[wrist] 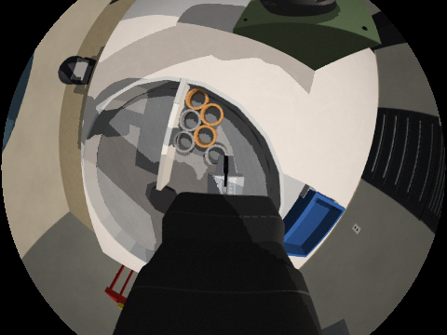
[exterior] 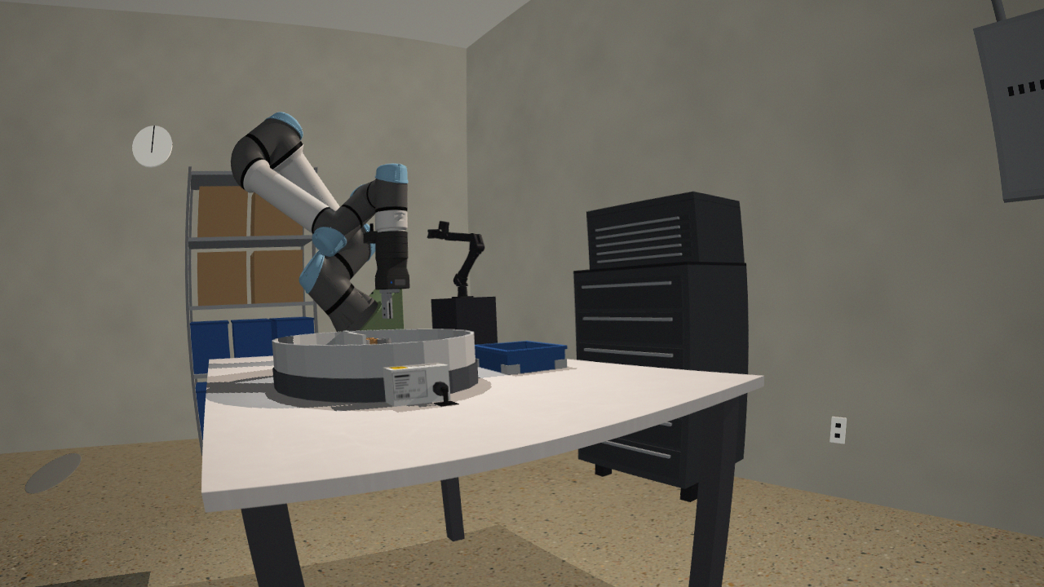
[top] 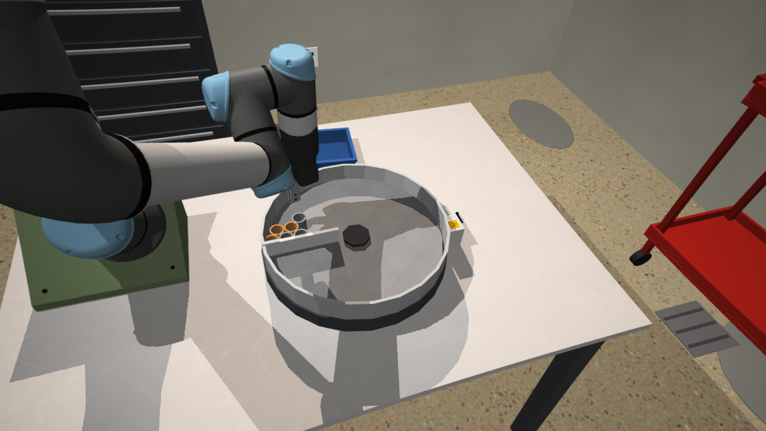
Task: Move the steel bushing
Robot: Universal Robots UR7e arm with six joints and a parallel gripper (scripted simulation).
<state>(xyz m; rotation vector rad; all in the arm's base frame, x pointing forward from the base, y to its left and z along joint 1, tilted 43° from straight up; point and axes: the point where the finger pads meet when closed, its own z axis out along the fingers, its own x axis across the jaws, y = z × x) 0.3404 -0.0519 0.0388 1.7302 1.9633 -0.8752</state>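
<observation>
Pincer (top: pixel 292 196) closed, empty, above turntable (top: pixel 428 278) rim toward counter's far edge. Nearest steel sleeve (top: pixel 298 218) upright, just below, base-side.

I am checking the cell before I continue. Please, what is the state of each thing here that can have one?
Tool: shut, holding nothing, above the turntable.
Steel bushings: three, upright, on the turntable.
Orange bushings: three, upright, in the same cluster.
Crate: on the table, no bushing in its visible part.
</observation>
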